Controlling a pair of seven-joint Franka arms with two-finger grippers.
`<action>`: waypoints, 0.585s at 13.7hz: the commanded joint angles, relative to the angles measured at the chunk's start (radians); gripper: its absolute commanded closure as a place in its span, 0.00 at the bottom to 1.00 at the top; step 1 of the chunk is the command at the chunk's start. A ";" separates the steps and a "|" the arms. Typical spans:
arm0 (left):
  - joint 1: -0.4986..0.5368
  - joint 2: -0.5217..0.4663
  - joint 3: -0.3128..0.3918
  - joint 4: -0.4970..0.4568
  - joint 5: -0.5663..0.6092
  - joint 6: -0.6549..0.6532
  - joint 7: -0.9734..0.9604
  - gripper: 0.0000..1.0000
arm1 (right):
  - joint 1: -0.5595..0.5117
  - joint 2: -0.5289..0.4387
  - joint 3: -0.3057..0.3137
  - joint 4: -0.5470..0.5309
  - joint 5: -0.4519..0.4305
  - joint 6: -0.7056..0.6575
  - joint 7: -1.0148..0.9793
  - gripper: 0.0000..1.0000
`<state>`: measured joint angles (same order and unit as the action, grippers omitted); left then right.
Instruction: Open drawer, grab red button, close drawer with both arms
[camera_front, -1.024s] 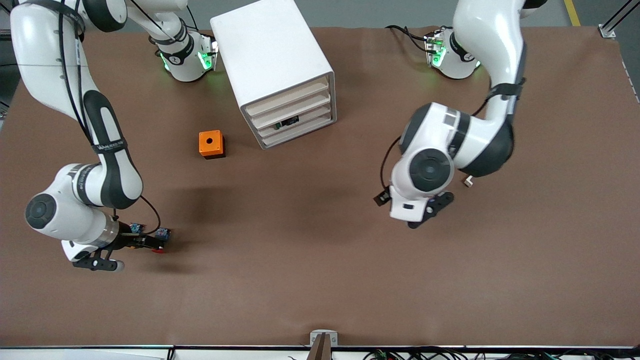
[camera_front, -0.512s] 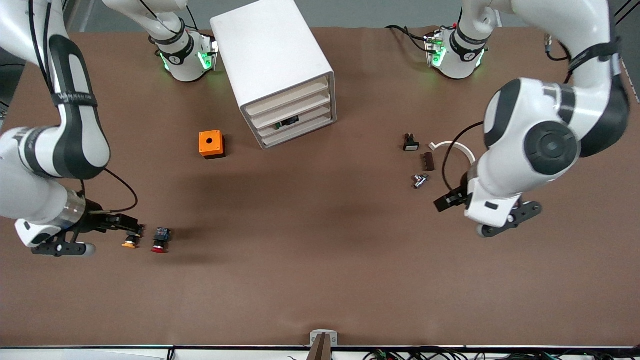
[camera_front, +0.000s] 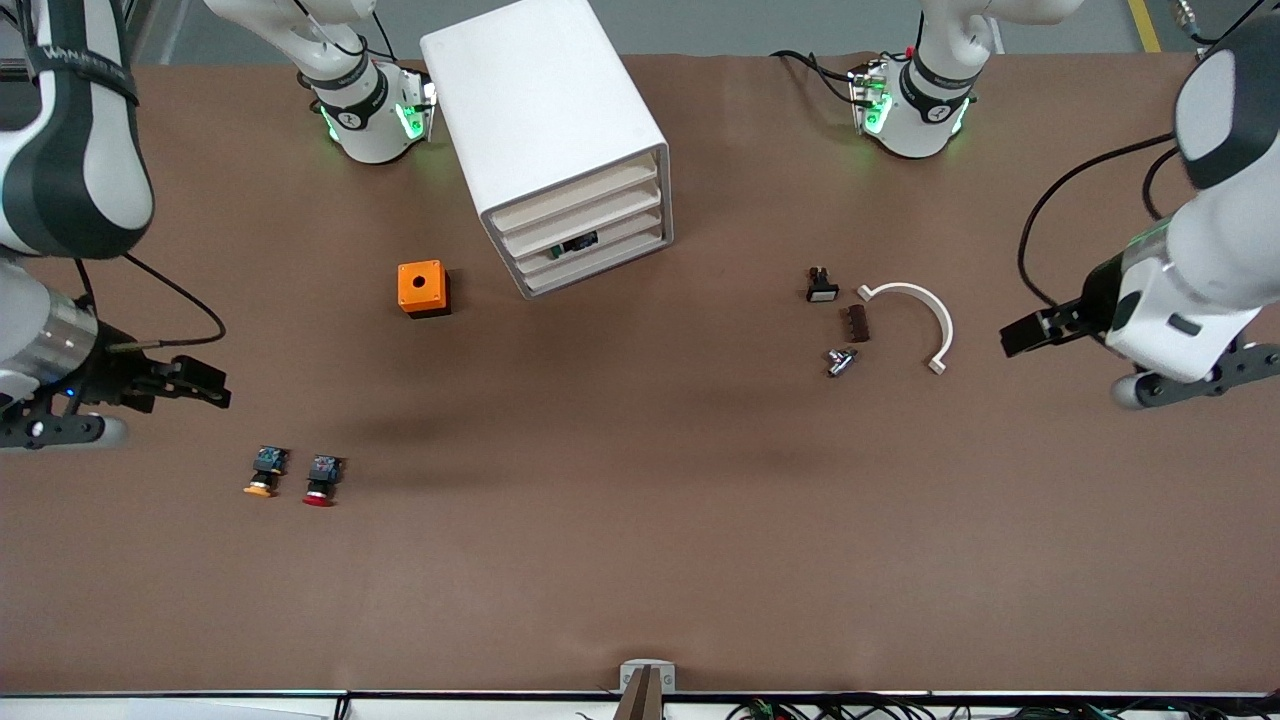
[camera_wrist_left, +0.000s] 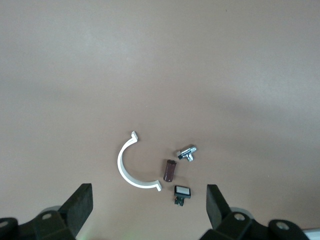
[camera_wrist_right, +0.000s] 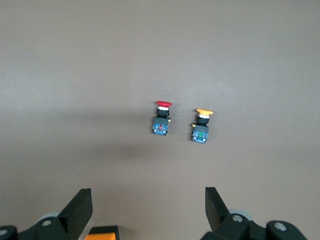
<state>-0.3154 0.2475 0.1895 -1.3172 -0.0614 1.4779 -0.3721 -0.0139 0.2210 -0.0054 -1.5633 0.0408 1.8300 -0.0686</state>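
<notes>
Right wrist view: button (camera_wrist_right: 161, 118) lies apart from spread right pincer (camera_wrist_right: 148, 207).

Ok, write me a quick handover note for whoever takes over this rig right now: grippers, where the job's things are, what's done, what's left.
Right gripper: open, empty, above the table at the right arm's end.
Left gripper: open, empty, above the table at the left arm's end, beside the white curved clip.
Red button: lying on the table beside the yellow-capped button, nearer the front camera than the orange cube.
Cabinet: all the drawers look pushed in.
Done: the red button lies out on the table and the drawers look shut.
Left: nothing visible; confirm.
</notes>
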 joint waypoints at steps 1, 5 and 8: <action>0.007 -0.129 -0.010 -0.129 0.021 0.007 0.028 0.00 | 0.002 -0.100 0.001 -0.032 -0.015 -0.055 0.009 0.00; 0.021 -0.233 -0.015 -0.203 0.023 0.001 0.039 0.00 | 0.029 -0.204 0.001 -0.037 -0.015 -0.162 0.137 0.00; 0.022 -0.263 -0.013 -0.203 0.021 -0.028 0.074 0.00 | 0.025 -0.235 0.002 -0.038 -0.015 -0.207 0.142 0.00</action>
<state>-0.3022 0.0287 0.1885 -1.4860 -0.0606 1.4605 -0.3288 0.0103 0.0197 -0.0023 -1.5690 0.0406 1.6340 0.0494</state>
